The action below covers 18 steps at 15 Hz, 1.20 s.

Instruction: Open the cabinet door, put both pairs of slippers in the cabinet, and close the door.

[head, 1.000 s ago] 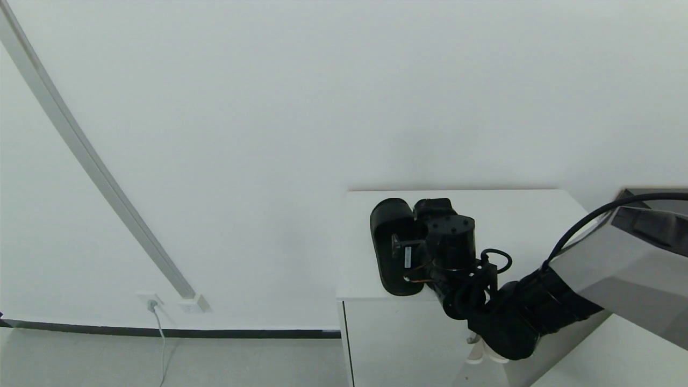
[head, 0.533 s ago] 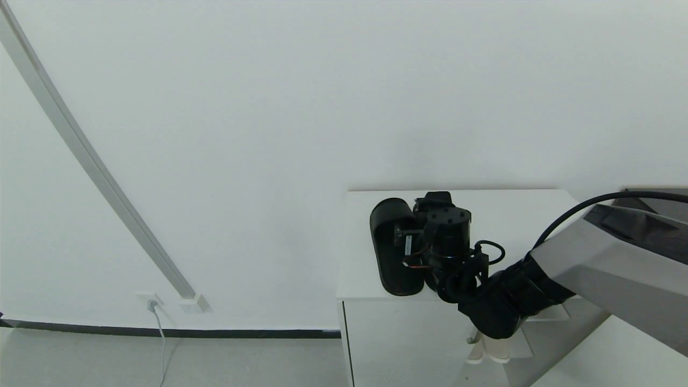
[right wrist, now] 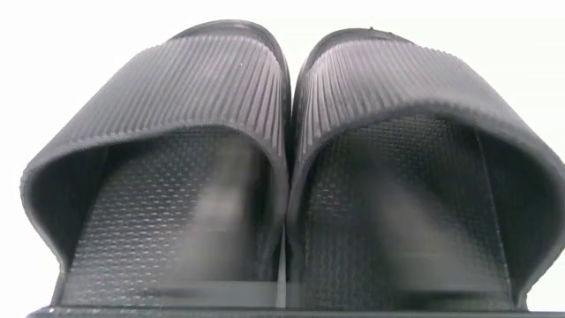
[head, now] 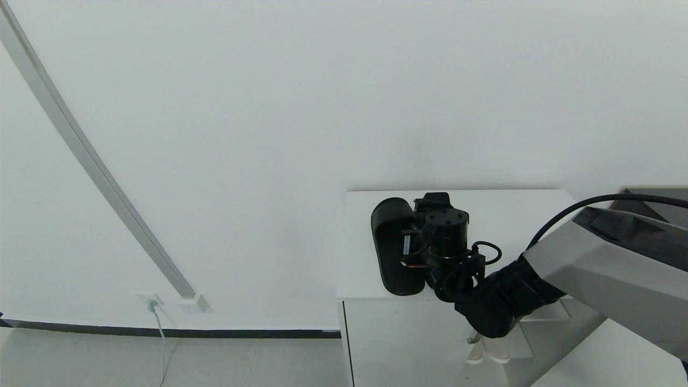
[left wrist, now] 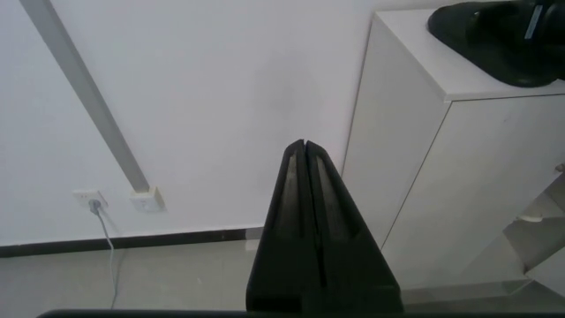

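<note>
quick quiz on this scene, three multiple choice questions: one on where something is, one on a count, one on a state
1. Where do the black slippers lie?
A. on the floor by the wall
B. on top of the white cabinet
C. on a shelf inside the cabinet

2. How many slippers lie side by side in the right wrist view?
A. one
B. two
C. four

3. How does the left claw stand?
A. shut, holding nothing
B. wide open
C. shut on a slipper

Answers:
1 B: the head view shows them on the cabinet's top, near its front edge.
2 B: two sit next to each other there, openings toward the camera.
3 A: in the left wrist view its fingers press together with nothing between them.
</note>
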Motion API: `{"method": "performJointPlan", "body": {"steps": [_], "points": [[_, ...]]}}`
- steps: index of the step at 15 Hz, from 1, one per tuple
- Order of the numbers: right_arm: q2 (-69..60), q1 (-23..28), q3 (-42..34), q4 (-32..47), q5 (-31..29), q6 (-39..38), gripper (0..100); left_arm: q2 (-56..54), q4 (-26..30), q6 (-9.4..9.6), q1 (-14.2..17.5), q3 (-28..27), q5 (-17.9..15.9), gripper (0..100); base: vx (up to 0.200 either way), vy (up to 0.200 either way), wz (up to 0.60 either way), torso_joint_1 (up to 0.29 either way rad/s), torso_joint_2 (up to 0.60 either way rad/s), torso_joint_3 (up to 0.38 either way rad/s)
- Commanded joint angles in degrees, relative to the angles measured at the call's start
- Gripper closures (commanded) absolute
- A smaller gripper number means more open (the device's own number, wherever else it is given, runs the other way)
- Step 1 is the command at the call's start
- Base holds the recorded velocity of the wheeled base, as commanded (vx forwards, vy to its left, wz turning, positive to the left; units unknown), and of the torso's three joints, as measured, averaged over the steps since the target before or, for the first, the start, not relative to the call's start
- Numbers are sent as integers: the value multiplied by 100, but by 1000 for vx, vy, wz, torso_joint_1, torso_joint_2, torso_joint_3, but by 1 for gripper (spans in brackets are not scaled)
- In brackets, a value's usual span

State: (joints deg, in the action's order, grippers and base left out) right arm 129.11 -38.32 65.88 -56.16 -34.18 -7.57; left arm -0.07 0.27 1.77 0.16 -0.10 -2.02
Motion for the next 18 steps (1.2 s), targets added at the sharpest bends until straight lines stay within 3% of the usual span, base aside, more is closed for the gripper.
{"method": "performJointPlan", "body": {"steps": [1, 5, 8, 13, 18], "points": [[18, -1, -5, 0, -1, 1, 100, 7, 0, -1, 2, 1, 0, 100, 0, 0, 0, 0, 0, 0], [-53, -9, -49, 0, -18, 1, 100, 7, 0, -10, 2, 1, 0, 100, 0, 0, 0, 0, 0, 0], [-545, -141, -488, -18, 122, 19, 100, 7, 0, -1, 2, 1, 0, 100, 0, 0, 0, 0, 0, 0], [-2004, -291, -2009, -9, 1493, 370, 100, 7, 0, -10, 2, 1, 0, 100, 0, 0, 0, 0, 0, 0], [-2707, -71, -2598, 97, 2311, 362, 100, 7, 0, -10, 2, 1, 0, 100, 0, 0, 0, 0, 0, 0]]}}
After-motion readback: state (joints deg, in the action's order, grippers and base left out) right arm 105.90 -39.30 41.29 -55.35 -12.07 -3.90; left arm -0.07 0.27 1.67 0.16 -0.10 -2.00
